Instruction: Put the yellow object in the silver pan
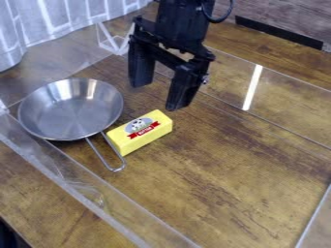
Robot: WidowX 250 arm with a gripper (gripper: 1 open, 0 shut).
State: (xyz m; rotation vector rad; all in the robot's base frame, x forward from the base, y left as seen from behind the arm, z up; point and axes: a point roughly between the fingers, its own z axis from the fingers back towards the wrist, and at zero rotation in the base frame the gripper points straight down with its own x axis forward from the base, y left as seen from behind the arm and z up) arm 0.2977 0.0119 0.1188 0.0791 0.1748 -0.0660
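Just below pincer [161, 85]: yellow object [139, 133]

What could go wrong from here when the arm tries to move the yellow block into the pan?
1. The open hand hangs behind the yellow block, not over it; closing there would likely miss.
2. The block lies diagonally, so unaligned fingers might push it away.
3. The silver pan is shallow, with its wire handle near the block; bumping it could shift the pan.

Shiny metal silver pan [70, 107], matt yellow object [139, 133], wood table [233, 165]
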